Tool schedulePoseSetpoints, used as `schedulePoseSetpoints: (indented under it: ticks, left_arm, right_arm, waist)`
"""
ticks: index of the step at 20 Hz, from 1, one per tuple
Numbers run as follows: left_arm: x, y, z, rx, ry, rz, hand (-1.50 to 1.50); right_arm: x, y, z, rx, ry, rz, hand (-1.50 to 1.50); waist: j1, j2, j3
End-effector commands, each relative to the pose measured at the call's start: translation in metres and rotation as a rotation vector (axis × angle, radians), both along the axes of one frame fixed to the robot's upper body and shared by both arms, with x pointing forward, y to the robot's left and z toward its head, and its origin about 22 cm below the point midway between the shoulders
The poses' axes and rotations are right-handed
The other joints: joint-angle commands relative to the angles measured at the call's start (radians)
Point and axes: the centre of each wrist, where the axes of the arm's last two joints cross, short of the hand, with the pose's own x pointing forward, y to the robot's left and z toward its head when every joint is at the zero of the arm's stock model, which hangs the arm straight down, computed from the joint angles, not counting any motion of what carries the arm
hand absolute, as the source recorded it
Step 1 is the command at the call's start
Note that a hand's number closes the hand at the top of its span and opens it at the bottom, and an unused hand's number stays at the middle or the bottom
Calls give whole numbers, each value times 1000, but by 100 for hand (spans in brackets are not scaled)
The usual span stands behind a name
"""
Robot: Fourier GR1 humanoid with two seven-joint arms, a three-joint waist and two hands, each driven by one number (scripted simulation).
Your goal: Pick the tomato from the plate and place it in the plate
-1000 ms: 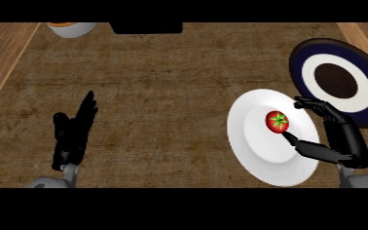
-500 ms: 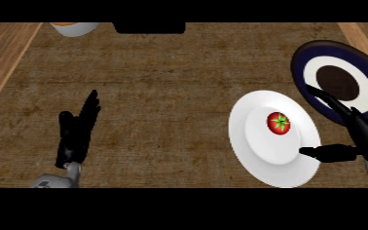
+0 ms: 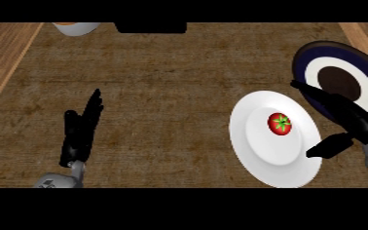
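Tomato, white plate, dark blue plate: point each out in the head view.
tomato [image 3: 280, 124]: head view, on its red skin beside the green stem.
white plate [image 3: 253, 148]: head view, on the bare lower-left rim.
dark blue plate [image 3: 338, 50]: head view, on the dark upper rim band.

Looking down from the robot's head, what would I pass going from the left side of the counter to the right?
Left hand, resting open → white plate with the tomato on it → right hand, open over the white plate's right edge → dark blue plate at the far right.
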Motion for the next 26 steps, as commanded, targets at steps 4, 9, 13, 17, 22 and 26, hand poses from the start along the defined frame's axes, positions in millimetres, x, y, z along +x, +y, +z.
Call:
schedulePoseSetpoints:
  ticks: [4, 9, 13, 17, 22, 26]
  left_arm:
    - [-12, -7, -3, -27, 3, 4, 0]
    - [-11, -11, 5, -5, -4, -9, 0]
    - [1, -4, 5, -7, 1, -3, 0]
    - [1, 10, -4, -8, 6, 0, 0]
    - [-1, 8, 20, 10, 5, 19, 0]
    - [-17, -7, -17, -9, -7, -3, 0]
  right_arm:
    - [17, 24, 2, -103, 152, 21, -150]
    - [12, 18, 5, -118, 176, 23, -150]
    - [16, 28, -14, -119, 186, 32, -150]
    - [34, 25, -25, -133, 204, 50, -150]
    - [10, 32, -40, -133, 216, 48, -150]
    - [29, 33, -38, -117, 215, 32, -150]
  waist:
    - [-1, -1, 1]
    - [-8, -1, 1]
    - [-9, -1, 1]
    - [-5, 0, 1]
    - [-8, -1, 1]
    - [-6, 0, 1]
